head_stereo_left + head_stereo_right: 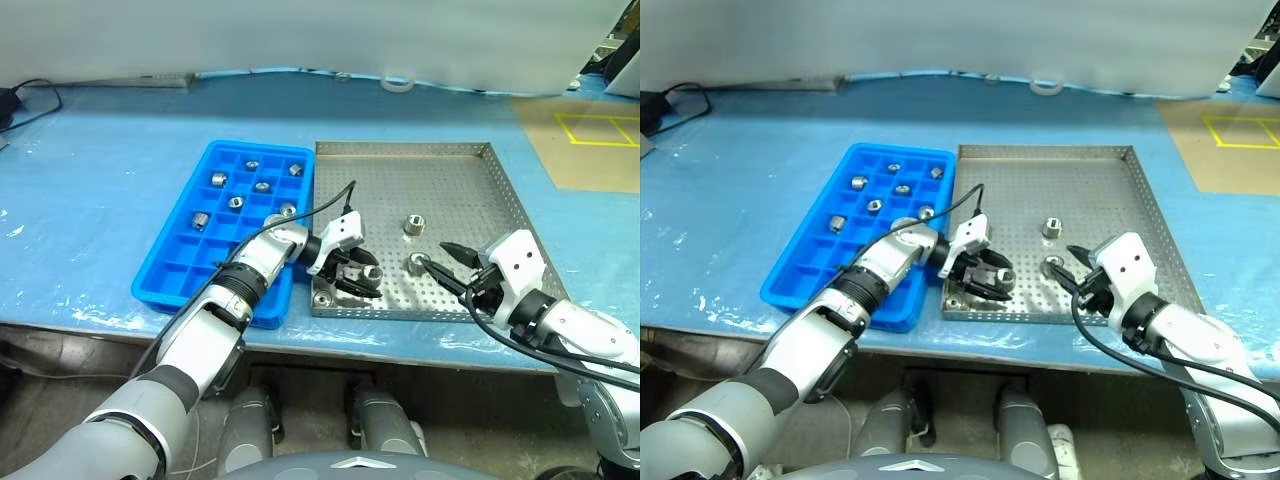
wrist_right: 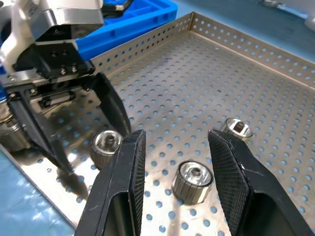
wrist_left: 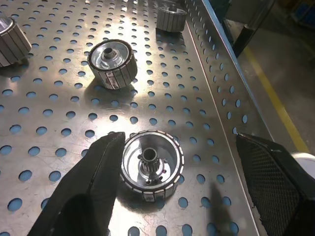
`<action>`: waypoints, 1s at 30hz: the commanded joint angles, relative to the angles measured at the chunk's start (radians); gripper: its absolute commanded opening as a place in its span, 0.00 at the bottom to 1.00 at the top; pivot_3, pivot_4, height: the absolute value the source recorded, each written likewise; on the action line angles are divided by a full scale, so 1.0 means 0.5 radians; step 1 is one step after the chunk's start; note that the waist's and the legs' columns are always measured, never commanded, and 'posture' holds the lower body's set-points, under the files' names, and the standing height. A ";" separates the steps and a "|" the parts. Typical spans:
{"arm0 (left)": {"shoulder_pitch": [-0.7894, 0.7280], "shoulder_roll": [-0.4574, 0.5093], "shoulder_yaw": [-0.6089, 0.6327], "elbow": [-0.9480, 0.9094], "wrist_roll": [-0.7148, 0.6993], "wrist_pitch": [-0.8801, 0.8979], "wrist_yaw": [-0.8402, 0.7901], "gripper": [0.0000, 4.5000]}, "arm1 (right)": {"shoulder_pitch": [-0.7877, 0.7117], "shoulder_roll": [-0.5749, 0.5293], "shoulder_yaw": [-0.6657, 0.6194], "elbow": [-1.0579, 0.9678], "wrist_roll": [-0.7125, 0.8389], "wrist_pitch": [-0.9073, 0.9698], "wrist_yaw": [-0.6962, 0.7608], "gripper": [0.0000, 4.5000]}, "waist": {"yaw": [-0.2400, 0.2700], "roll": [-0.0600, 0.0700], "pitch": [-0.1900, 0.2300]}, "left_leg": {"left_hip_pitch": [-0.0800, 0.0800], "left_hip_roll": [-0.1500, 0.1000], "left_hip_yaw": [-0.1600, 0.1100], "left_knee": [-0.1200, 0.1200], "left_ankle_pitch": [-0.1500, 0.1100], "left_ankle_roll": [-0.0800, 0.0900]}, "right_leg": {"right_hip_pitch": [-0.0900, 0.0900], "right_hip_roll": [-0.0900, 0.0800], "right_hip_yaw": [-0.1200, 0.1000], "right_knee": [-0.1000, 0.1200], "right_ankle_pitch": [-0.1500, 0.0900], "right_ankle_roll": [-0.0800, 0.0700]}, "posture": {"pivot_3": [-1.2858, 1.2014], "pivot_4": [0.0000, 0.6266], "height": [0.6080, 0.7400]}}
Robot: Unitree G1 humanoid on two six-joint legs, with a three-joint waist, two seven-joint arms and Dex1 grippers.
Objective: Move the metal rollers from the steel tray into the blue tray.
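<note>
Low in the frame's centre, the left gripper (image 1: 357, 279) hangs with black fingers apart, straddling a small ribbed silver metal roller (image 3: 151, 170) on the perforated steel tray (image 1: 452, 184). Next: close, lift, carry left to the blue compartmented plastic tray (image 1: 169, 262). The right gripper (image 1: 442, 266) looks parted nearby, holding nothing.

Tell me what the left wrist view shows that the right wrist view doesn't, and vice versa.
Left wrist: the toothed hub inside the roller between the open left claw's fingers. Right wrist: the blue tray's corner and the open right claw framing another roller. Both: the steel tray's perforated floor with loose rollers.
</note>
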 commanded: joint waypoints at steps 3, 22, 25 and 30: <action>-0.035 -0.072 -0.027 0.136 0.140 -0.055 0.200 0.84 | 0.019 0.002 -0.049 -0.047 -0.015 -0.065 -0.031 0.45 | 0.001 0.001 -0.005 | 0.000 0.000 0.000 0.000 0.000 0.000 | 0.001 0.000 0.000 0.000 -0.005 0.008 | 0.31 0.24 1.00; -0.008 -0.153 0.027 0.242 0.221 -0.186 0.234 0.59 | 0.068 0.027 -0.029 0.054 -0.112 -0.213 -0.095 0.45 | -0.014 0.015 -0.020 | 0.005 -0.025 -0.001 0.000 -0.011 0.018 | 0.021 -0.025 -0.001 -0.021 -0.010 0.016 | 0.30 0.24 1.00; 0.000 -0.147 0.028 0.228 0.234 -0.188 0.254 0.44 | 0.049 0.018 -0.030 0.054 -0.108 -0.203 -0.094 0.45 | -0.025 0.015 -0.020 | 0.004 -0.028 -0.001 0.000 -0.014 0.022 | 0.023 -0.027 -0.001 -0.023 -0.010 0.017 | 0.30 0.24 1.00; 0.007 -0.140 0.075 0.226 0.219 -0.192 0.306 0.38 | 0.006 0.009 -0.011 0.043 -0.097 -0.171 -0.100 0.45 | -0.048 0.014 -0.020 | 0.004 -0.031 -0.001 0.000 -0.014 0.024 | 0.026 -0.032 -0.001 -0.023 -0.014 0.024 | 0.30 0.24 1.00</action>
